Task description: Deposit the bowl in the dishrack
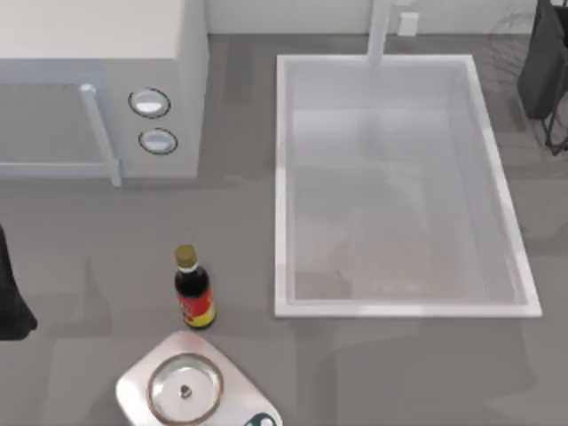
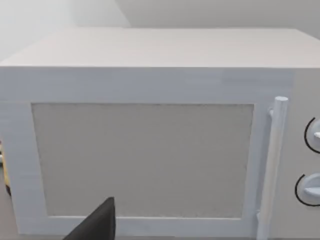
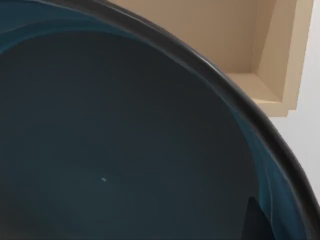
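The bowl (image 3: 125,150) sits very close to the right wrist camera, with a dark teal-blue inside and a dark rim curving across a beige background. A dark fingertip (image 3: 256,220) of my right gripper lies against the bowl's inner wall near the rim, so the gripper is shut on the bowl. The dishrack (image 1: 543,62) stands at the table's far right corner, a dark grey upright panel with thin black wires, cut off by the edge of the view. My left arm (image 1: 11,293) is parked at the table's left edge, facing the microwave.
A large white sink basin (image 1: 497,177) takes up the middle right. A white microwave (image 1: 98,98) stands at the back left. A sauce bottle (image 1: 193,291) stands in front of it, and a clear knobbed lid (image 1: 185,390) rests on a silver plate at the front.
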Tool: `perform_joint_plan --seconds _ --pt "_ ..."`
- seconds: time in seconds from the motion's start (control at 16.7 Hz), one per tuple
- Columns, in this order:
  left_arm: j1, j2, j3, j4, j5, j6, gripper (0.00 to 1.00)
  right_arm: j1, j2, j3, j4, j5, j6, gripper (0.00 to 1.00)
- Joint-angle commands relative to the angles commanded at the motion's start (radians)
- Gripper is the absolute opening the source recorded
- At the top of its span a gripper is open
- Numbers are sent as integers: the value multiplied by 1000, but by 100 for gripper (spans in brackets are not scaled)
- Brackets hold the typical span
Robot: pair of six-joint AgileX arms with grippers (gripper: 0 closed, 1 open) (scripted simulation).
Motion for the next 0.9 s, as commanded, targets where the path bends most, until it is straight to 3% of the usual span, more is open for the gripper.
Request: perform_joint_plan --seconds 0.36,0.72,0.9 --pt "0 0 0 0 0 0 100 130 259 -80 338 123 1 0" --pt "0 0 0 0 0 0 100 147 284 -90 370 139 2 0" --pt "0 0 0 0 0 0 100 147 284 -90 370 139 2 23"
